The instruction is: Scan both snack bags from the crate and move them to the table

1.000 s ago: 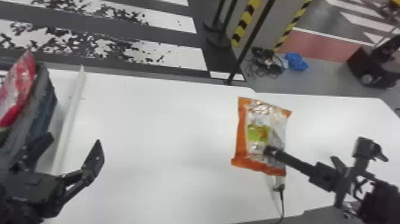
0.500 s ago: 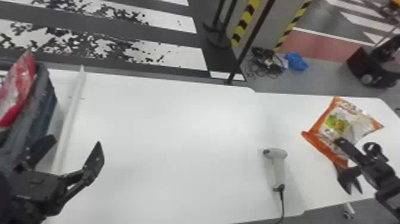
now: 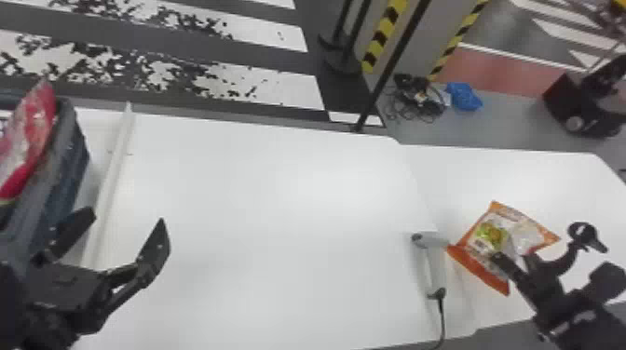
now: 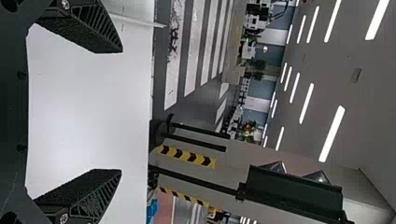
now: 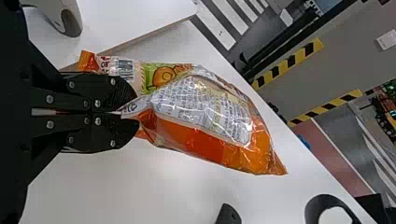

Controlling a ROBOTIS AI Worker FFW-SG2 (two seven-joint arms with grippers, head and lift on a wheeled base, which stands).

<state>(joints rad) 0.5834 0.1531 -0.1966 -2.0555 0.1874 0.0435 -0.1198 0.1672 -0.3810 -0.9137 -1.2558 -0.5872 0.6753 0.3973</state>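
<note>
At your four o'clock, the right gripper (image 3: 501, 261) pinches the orange snack bag (image 3: 491, 233), its fingers nearly together. At eight o'clock, your left gripper (image 3: 125, 221) stands wide open.

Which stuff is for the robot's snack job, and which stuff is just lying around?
For the job:
orange snack bag, pinched in the right gripper
red snack bag, poking out of the crate
scanner
table

Just lying around:
tangled cables on the floor
crumpled blue thing beside them
</note>
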